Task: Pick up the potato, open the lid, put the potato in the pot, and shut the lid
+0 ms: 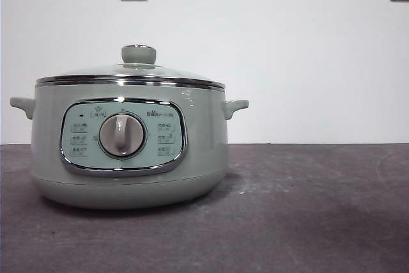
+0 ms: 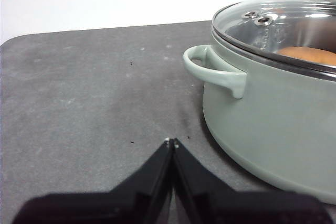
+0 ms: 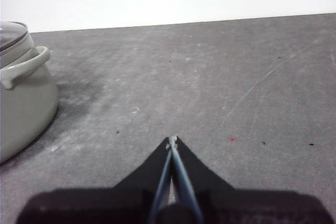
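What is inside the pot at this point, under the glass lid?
Through the lid in the left wrist view, the orange-brown potato lies inside the pot. Only its top shows; the pot wall hides the rest. The front view shows nothing inside.

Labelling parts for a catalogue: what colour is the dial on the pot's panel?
Grey, the dial on the pale green pot; clearest in the front view.

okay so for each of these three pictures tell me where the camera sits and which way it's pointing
Front view: low, near table height, looking level at the pot and lid against the wall; no arm shows.
Left wrist view: on the left arm, facing a pot handle; left gripper fingers shut; potato visible under the glass.
Right wrist view: on the right arm, facing bare table; right gripper shut.
All three share the pot.
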